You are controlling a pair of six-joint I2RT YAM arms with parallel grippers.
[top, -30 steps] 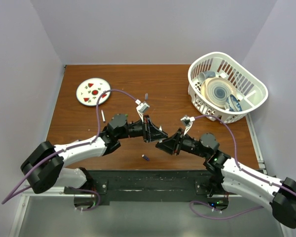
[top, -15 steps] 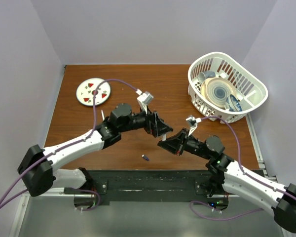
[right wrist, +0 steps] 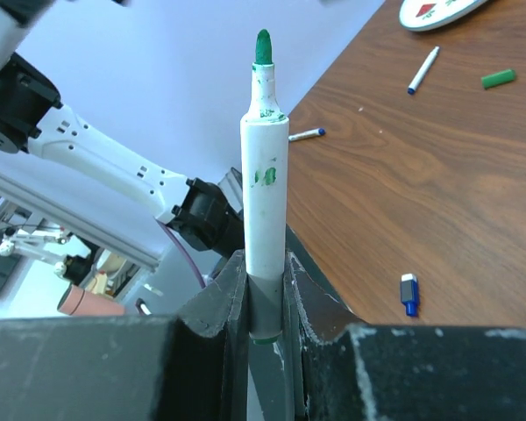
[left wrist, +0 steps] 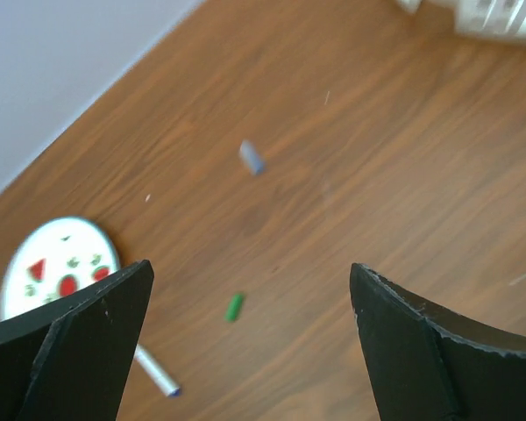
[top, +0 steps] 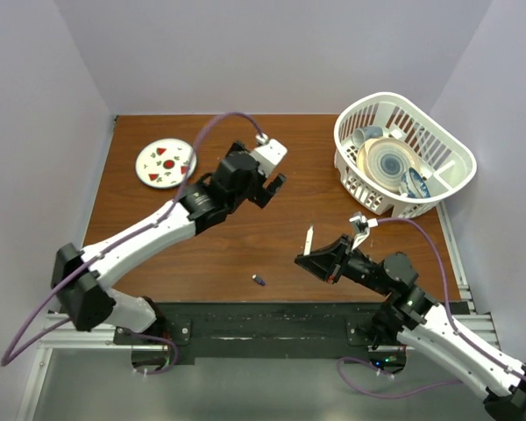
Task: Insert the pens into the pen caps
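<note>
While the left hand (left wrist: 251, 266) gapes empty, the right hand (right wrist: 265, 265) grips 1 green-tipped pen (right wrist: 265, 175), marking illegible.

White pen (right wrist: 265, 189) tipped green — green cap (left wrist: 234, 307), white plate (left wrist: 44, 241) with red motifs.

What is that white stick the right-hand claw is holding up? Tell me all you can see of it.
It is a pen: a slim white barrel, plastic by its look, with green smudges and a bare green felt tip, no cap. The right gripper has its jaws shut on the lower end, so the tip points straight away from them. Nothing else touches it; it is held above the brown table.
</note>
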